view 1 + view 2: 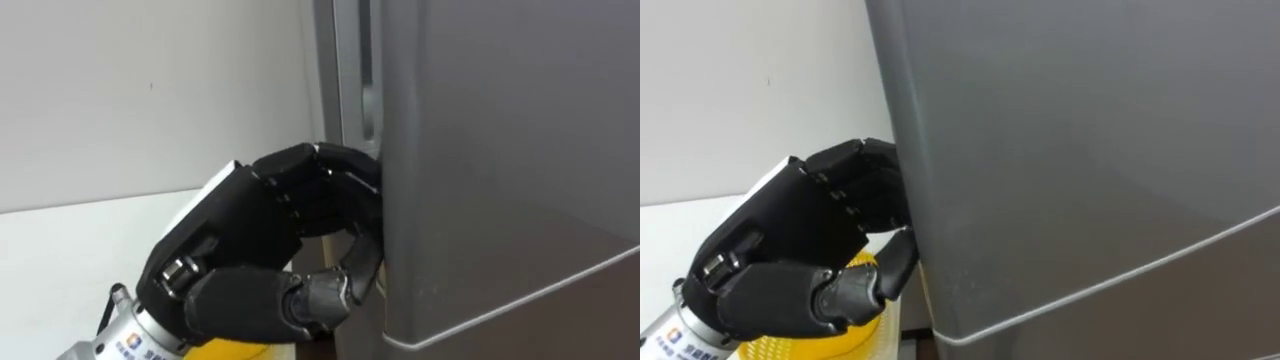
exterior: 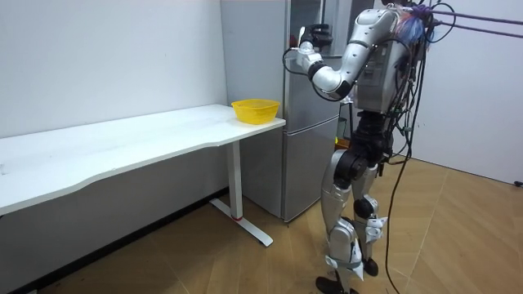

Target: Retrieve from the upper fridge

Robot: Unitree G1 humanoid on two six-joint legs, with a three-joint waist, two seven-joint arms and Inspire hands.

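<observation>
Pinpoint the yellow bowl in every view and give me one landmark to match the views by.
Left eye view: the bowl is a yellow sliver at the bottom edge, under the left hand.
Right eye view: the bowl is at the lower left, again under that hand.
Room view: the bowl is on the white table, at the end nearest the fridge.
Shared landmark: the grey fridge, whose door edge the left hand grips.

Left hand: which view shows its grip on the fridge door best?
Left eye view: the left hand curls its fingers round the edge of the fridge door. In the right eye view the door hides the fingertips; the room view shows it from afar.
</observation>
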